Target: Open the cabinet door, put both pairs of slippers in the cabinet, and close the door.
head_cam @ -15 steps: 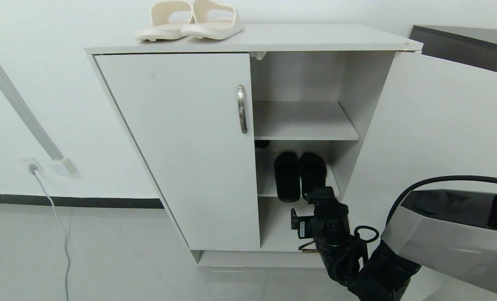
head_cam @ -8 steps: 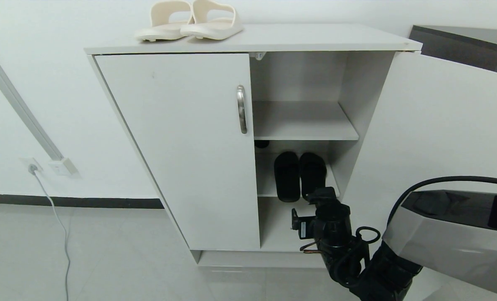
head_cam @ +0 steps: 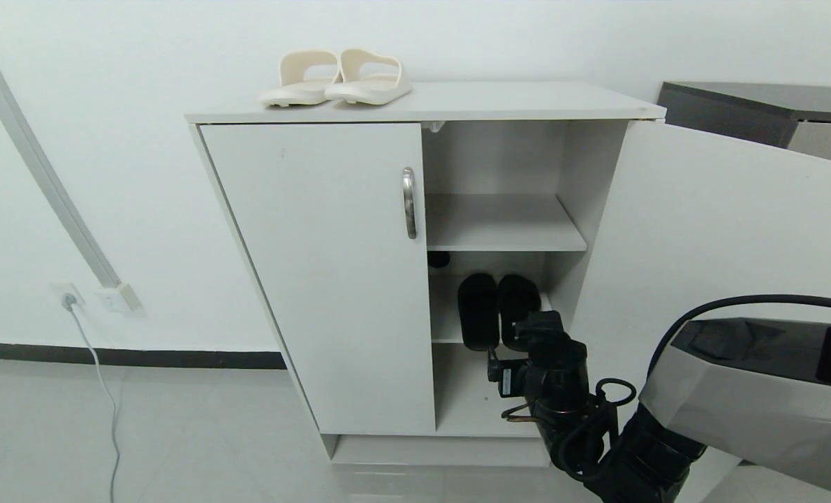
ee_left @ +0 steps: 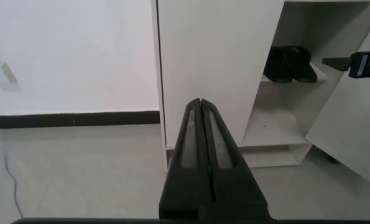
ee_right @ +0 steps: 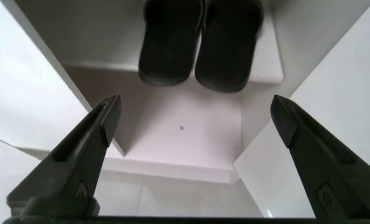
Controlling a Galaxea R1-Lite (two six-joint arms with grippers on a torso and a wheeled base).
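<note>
The right end effector (head_cam: 541,327) hangs open and empty, fingers spread wide, just in front of the cabinet's (head_cam: 527,98) middle shelf (head_cam: 442,314). The black slippers (head_cam: 499,307) lie side by side on that shelf, apart from the fingers. In the right wrist view the open end effector (ee_right: 195,106) frames the pair's near ends (ee_right: 200,37) with clear space on both sides.

Over the last second the whole head view has shifted, so the camera moved, not the cabinet. The end effector has kept its place near the black pair.

The right door (head_cam: 702,230) stands wide open and the left door (head_cam: 325,265) is shut. The cream slippers (head_cam: 339,77) wait on the cabinet top. The left end effector (ee_left: 200,102) is closed on nothing, well above the floor.

By my reading, one pair is stowed. The cream pair comes next, likely onto the bare shelf (head_cam: 499,223) above, then the door gets closed.
</note>
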